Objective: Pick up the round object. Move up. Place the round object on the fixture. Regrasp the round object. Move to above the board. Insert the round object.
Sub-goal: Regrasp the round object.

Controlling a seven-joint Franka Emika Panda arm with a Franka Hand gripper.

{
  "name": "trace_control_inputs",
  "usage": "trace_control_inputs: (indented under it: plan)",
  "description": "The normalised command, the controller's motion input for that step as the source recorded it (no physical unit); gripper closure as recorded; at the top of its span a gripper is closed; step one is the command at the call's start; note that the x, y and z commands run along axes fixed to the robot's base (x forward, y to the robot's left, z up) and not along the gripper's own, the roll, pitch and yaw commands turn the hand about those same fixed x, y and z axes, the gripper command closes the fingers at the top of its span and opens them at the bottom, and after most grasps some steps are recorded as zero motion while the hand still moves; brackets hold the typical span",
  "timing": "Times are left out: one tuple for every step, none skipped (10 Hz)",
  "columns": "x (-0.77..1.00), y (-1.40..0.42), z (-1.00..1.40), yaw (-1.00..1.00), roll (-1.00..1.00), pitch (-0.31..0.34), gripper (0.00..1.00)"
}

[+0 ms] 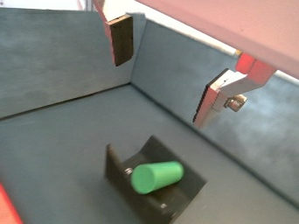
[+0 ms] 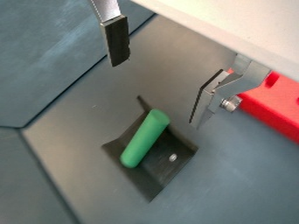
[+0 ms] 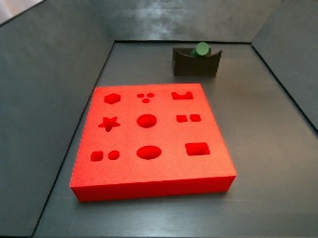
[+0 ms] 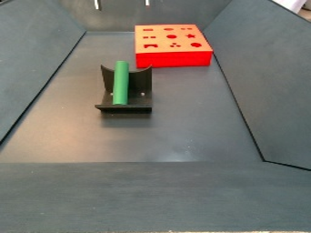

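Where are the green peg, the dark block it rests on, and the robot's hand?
Green peg (image 4: 122,82), side view: middle of its shaft.
Dark fixture (image 4: 124,106), side view: its base plate.
Red board (image 3: 168,139), side view: bare top face.
Hand (image 2: 163,74), wrist view: open, above the peg, midway between its fingertips.

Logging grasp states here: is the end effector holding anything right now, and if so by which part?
Nothing is held. The end effector hangs open above the green peg, which rests in the fixture; both fingers are clear of it.
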Motion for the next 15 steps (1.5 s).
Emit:
trace_control_inputs:
  plan:
    - [0.07, -0.03, -0.02, 0.06, 1.0, 0.07, 0.0]
    - [0.09, -0.03, -0.02, 0.07, 1.0, 0.085, 0.0]
    - [0.1, -0.04, -0.02, 0.07, 1.0, 0.103, 0.0]
    - [0.11, -0.04, -0.02, 0.09, 1.0, 0.13, 0.0]
    - [0.12, -0.04, -0.02, 0.11, 1.0, 0.152, 0.0]
    - [0.12, -0.05, -0.03, 0.14, 1.0, 0.182, 0.0]
    - [0.13, -0.05, -0.03, 0.18, 1.0, 0.204, 0.0]
    - [0.14, -0.05, -0.03, 0.21, 0.89, 0.2, 0.0]
    - [0.15, -0.05, -0.03, 0.22, 0.71, 0.177, 0.0]
    - [0.17, -0.06, -0.03, 0.23, 0.54, 0.15, 0.0]
    - [0.18, -0.05, -0.03, 0.24, 0.37, 0.124, 0.0]
    - [0.19, -0.04, -0.02, 0.24, 0.22, 0.082, 0.0]
    - [0.17, -0.05, -0.02, 0.23, 0.17, 0.054, 0.0]
    - [0.14, -0.05, -0.02, 0.22, 0.16, 0.022, 0.0]
    - [0.12, -0.05, -0.03, 0.2, 0.16, 0.014, 0.0]
